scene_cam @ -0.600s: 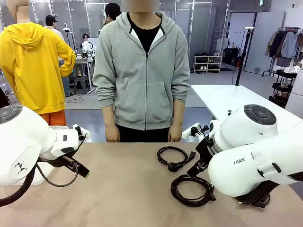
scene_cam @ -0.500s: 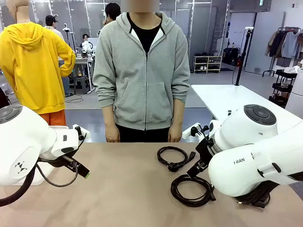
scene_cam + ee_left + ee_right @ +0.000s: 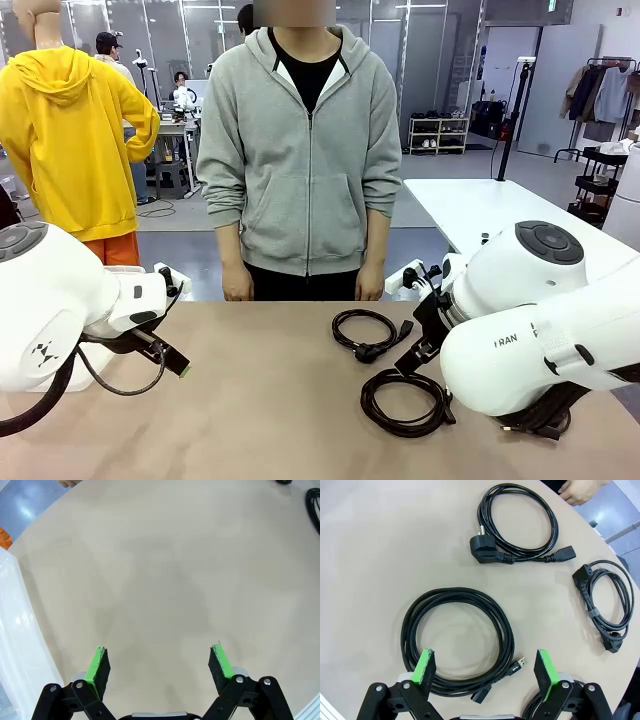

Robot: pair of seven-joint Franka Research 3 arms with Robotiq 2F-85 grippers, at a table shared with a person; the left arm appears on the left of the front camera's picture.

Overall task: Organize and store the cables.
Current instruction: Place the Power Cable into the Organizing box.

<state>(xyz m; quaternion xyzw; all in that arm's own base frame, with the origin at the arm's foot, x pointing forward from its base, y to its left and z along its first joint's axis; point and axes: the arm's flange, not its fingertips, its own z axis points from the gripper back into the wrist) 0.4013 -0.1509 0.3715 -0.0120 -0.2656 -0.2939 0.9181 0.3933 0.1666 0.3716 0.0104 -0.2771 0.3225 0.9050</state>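
Nothing stored yet | loose on table (image 3: 270,400): USB cable coil (image 3: 457,640), power cord coil (image 3: 517,522), smaller cord coil (image 3: 602,605) | left gripper (image 3: 158,650), right gripper (image 3: 484,655): both wide open, empty

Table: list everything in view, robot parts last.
Table: one, tan, centre.
Large cable: one, black, coiled nearest the robot.
Plug cable: one, black, coiled farther across.
Small cable: one, black, coiled by the table edge.
Person: one, grey hoodie, far side.
Left gripper: one, black, green pads, open over bare table.
Right gripper: one, same colours, open above the large cable.
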